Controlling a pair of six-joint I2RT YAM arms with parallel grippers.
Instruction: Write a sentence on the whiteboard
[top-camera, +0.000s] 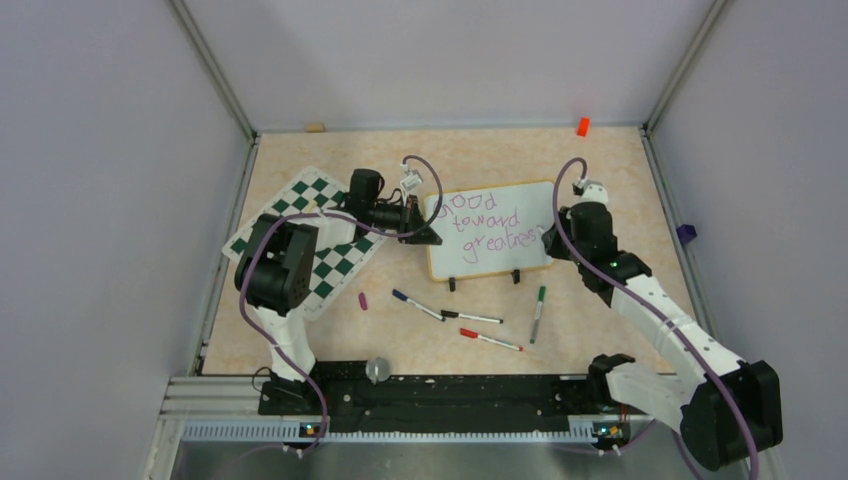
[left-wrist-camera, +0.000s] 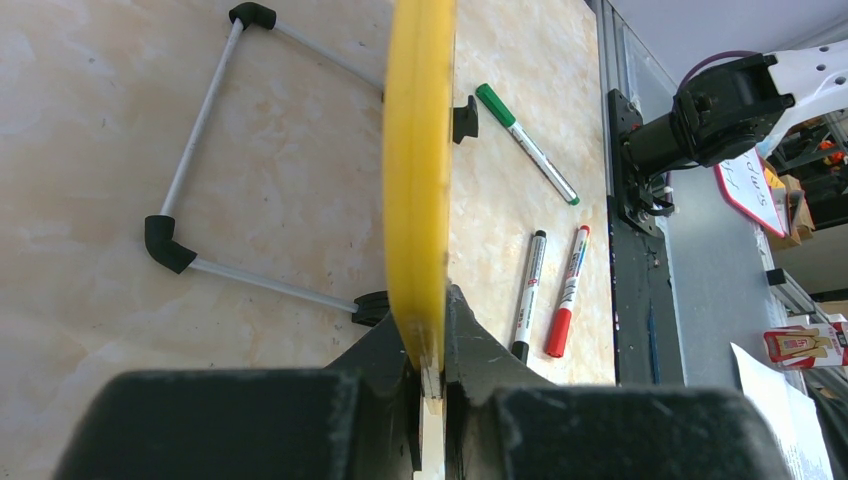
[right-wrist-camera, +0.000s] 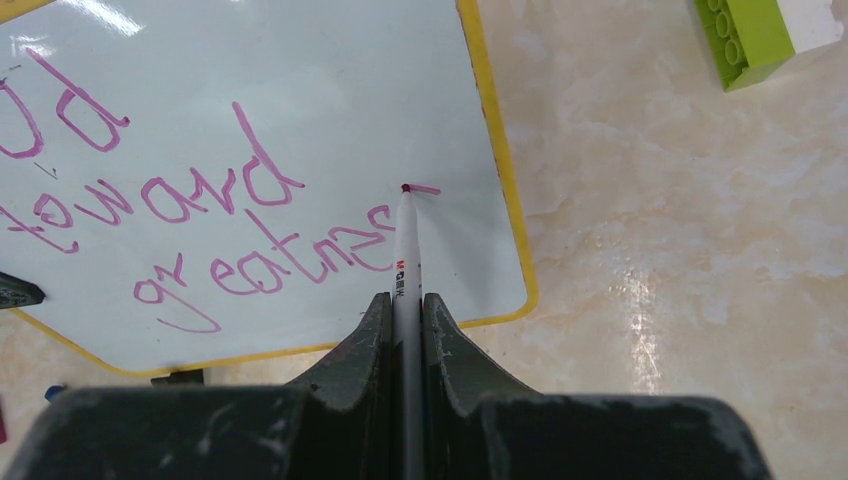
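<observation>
The whiteboard (top-camera: 490, 232), white with a yellow frame, lies mid-table and carries the sentence (top-camera: 488, 226) in purple, three lines. My left gripper (top-camera: 428, 232) is shut on the board's left edge; the left wrist view shows the yellow frame (left-wrist-camera: 420, 170) pinched edge-on between the fingers (left-wrist-camera: 480, 345). My right gripper (top-camera: 553, 243) is shut on a white purple-tipped marker (right-wrist-camera: 405, 255). Its tip touches the board just right of the last word (right-wrist-camera: 270, 265), where a short fresh stroke shows. The board's corner (right-wrist-camera: 515, 290) lies just to the right of the right fingers.
A green-and-white chess mat (top-camera: 320, 235) lies left of the board. Loose markers lie in front: blue (top-camera: 415, 304), black (top-camera: 472, 317), red (top-camera: 490, 340), green (top-camera: 538, 312). A purple cap (top-camera: 363, 300) sits near them. A green brick (right-wrist-camera: 755, 35) lies right of the board; an orange piece (top-camera: 582, 126) sits far back.
</observation>
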